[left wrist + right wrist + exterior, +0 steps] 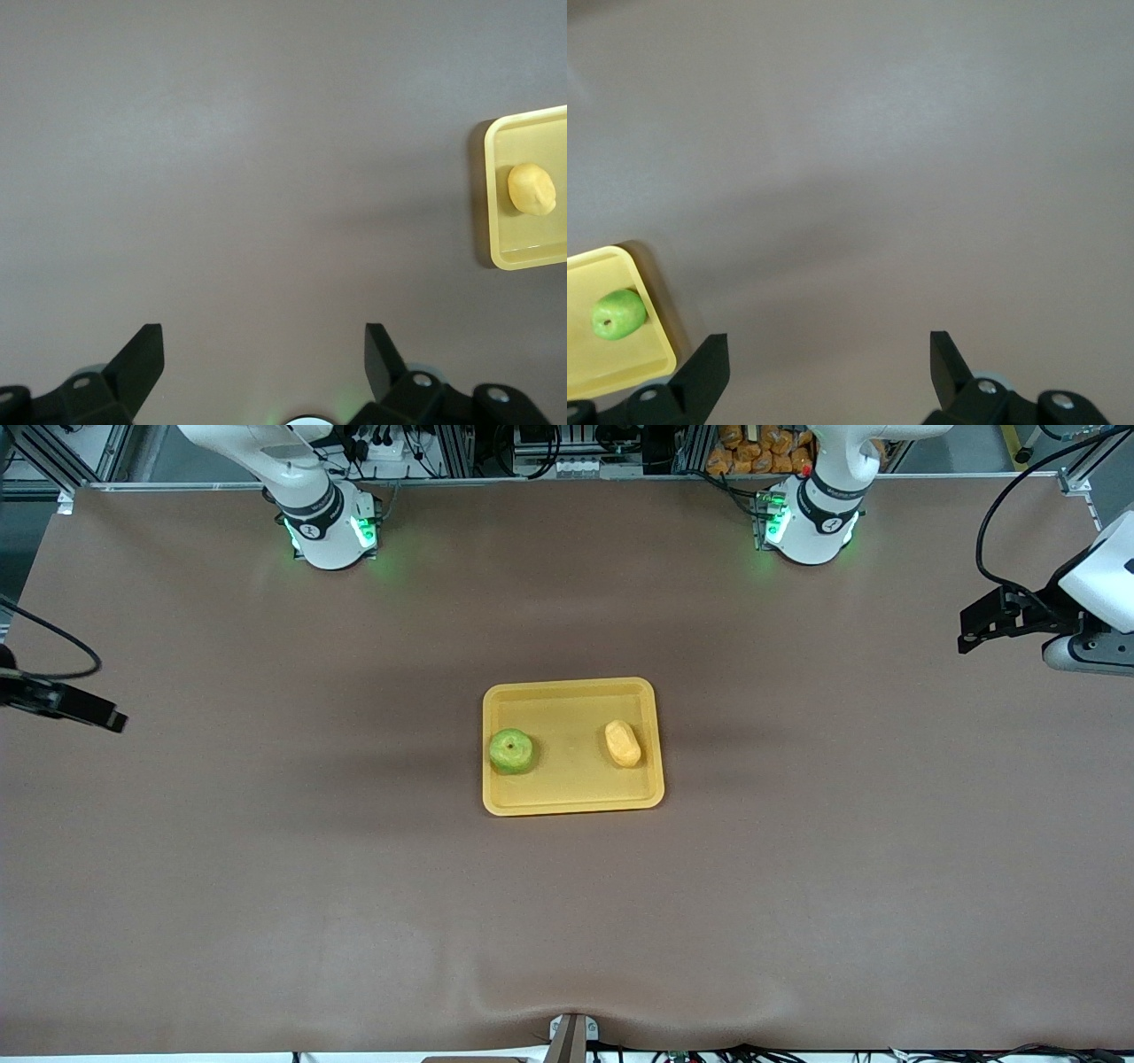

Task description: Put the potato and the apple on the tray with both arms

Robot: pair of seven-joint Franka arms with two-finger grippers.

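The yellow tray (567, 713) lies in the middle of the table. On it, the green apple (511, 750) sits at the right arm's end and the yellow-orange potato (622, 744) at the left arm's end, apart from each other. My left gripper (967, 631) hangs open and empty over the table's edge at the left arm's end. In the left wrist view the left gripper (264, 341) has only bare cloth between its fingers, with the potato (532, 188) and tray (496, 221) off at one border. My right gripper (113, 721) is open and empty over the table's other end. In the right wrist view the right gripper (829, 350) shows the apple (617, 314) and tray (589, 270) in a corner.
A brown cloth (354, 868) covers the whole table. The two arm bases (328, 531) (811, 527) glow green along the edge farthest from the front camera. A small bracket (571, 1036) sits at the nearest edge.
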